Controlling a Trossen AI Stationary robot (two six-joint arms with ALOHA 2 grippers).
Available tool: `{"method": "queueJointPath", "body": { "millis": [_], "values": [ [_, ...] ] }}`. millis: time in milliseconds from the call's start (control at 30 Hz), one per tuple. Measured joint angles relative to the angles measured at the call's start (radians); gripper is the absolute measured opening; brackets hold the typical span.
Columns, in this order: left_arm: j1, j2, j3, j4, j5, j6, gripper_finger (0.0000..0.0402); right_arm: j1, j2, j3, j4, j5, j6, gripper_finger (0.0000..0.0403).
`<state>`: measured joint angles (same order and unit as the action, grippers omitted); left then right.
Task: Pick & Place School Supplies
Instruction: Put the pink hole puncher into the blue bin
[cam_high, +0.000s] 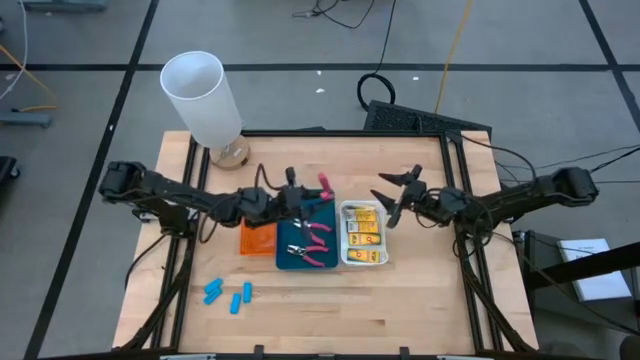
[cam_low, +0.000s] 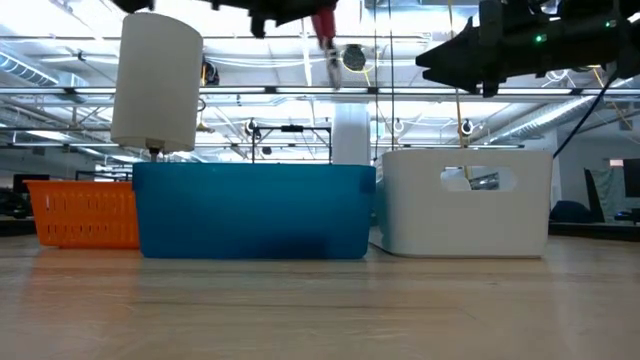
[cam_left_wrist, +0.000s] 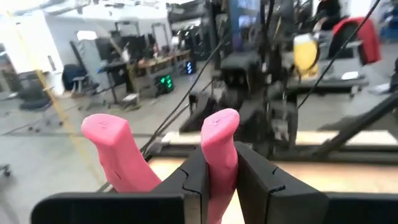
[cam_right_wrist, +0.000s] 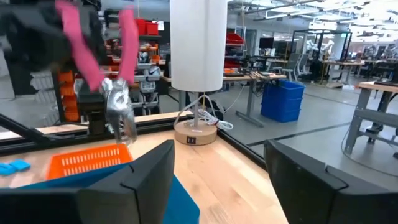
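the left gripper (cam_left_wrist: 219, 186) pinches one handle of the pink-handled pliers (cam_left_wrist: 217, 146), lifted above the blue tray (cam_high: 300, 240). at three o'clock, the right gripper (cam_high: 397, 192) hovers with fingers apart over the white tray (cam_high: 363, 262).

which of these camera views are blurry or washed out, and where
Left wrist view: the pink-handled pliers in the left gripper look soft, and the room behind is smeared. Right wrist view: those pliers are motion-blurred, while the white cylinder is sharp. Low view: bright ceiling lights silhouette the right gripper. High view: evenly lit.
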<state>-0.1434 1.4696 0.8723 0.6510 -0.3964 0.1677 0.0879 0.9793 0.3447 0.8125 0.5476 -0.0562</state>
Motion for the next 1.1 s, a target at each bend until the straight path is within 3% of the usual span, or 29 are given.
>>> {"method": "queueJointPath", "body": {
  "millis": [300, 633, 1100],
  "values": [
    [-0.090, -0.065, -0.152, -0.011, -0.174, -0.031, 0.0055, -0.001, -0.017, 0.000, -0.040, 0.001, 0.015, 0.0234],
    [-0.101, -0.066, -0.261, -0.059, -0.217, -0.141, 0.0055, -0.001, -0.016, 0.000, -0.047, 0.001, 0.019, 0.0232],
    [-0.094, -0.059, -0.307, -0.241, -0.207, -0.200, 0.0055, -0.001, -0.016, 0.000, -0.047, 0.001, 0.018, 0.0223]
  ]
}}
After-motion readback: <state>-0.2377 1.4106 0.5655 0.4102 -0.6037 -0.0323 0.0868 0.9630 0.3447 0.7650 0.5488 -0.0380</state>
